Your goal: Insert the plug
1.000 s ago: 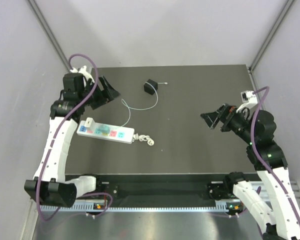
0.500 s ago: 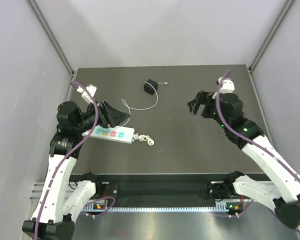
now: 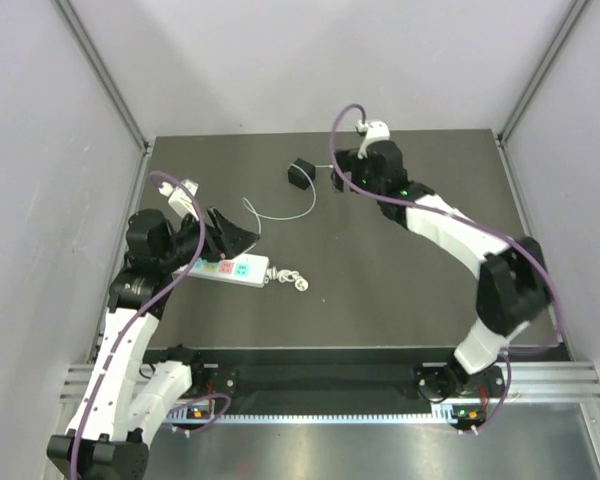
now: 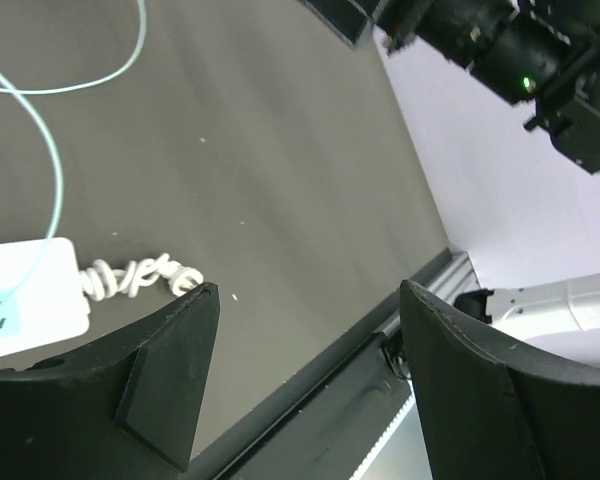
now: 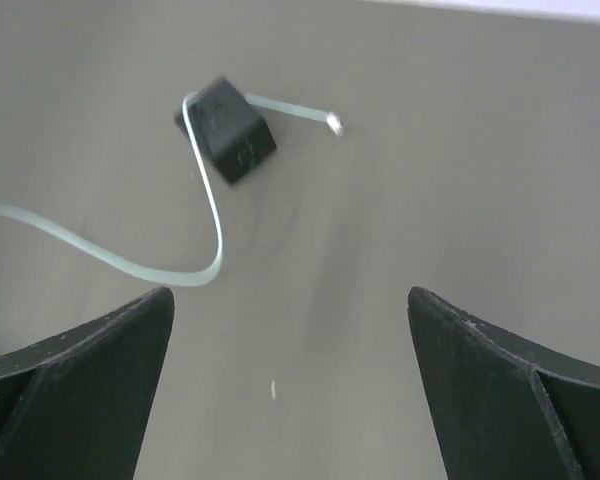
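The plug [image 3: 300, 173] is a small black cube at the back middle of the dark table, with a thin pale wire [image 3: 280, 215] looping toward the power strip. It also shows in the right wrist view [image 5: 226, 130]. My right gripper [image 3: 338, 180] is open and empty, just right of the plug, apart from it. The white power strip [image 3: 225, 267] with coloured sockets lies at the left. My left gripper [image 3: 238, 236] is open and empty above the strip's far side. In the left wrist view the strip's end [image 4: 20, 300] shows at the left.
A short coiled white cord [image 3: 288, 279] lies at the strip's right end, also in the left wrist view [image 4: 140, 273]. The table's near edge rail [image 3: 320, 378] runs along the front. Grey walls stand on the left, right and back.
My right arm has swung far left and back, from the right side of the table to just beside the plug. My left gripper has come down from the back left to over the power strip.
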